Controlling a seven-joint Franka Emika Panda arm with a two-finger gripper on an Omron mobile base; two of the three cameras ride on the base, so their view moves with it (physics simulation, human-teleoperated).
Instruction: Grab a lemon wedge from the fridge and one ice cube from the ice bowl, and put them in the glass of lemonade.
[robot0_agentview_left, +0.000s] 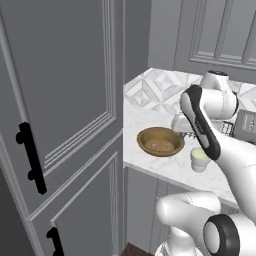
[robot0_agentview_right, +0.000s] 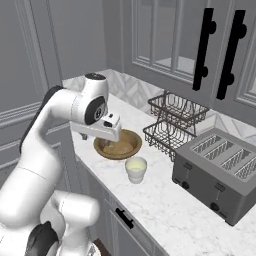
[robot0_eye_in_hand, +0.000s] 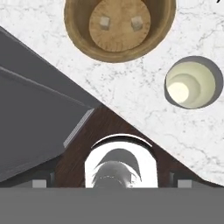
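The ice bowl (robot0_eye_in_hand: 118, 26), a wide brown wooden bowl, sits on the marble counter with two pale ice cubes (robot0_eye_in_hand: 104, 22) in it. To its right stands the small pale glass of lemonade (robot0_eye_in_hand: 191, 82), also seen as the glass (robot0_agentview_right: 136, 169) in front of the bowl (robot0_agentview_right: 120, 145). My gripper (robot0_agentview_right: 104, 136) hangs short of the bowl, over the counter edge. Its fingertips (robot0_eye_in_hand: 39, 183) stand wide apart, open, with nothing between them. The fridge and the lemon wedge are out of view.
A tall paneled grey cabinet (robot0_agentview_left: 65, 115) with black handles rises close on the left. A wire dish rack (robot0_agentview_right: 175, 120) and a grey toaster (robot0_agentview_right: 220, 172) stand on the counter to the right. Below the counter edge lies dark wood floor (robot0_eye_in_hand: 74, 153).
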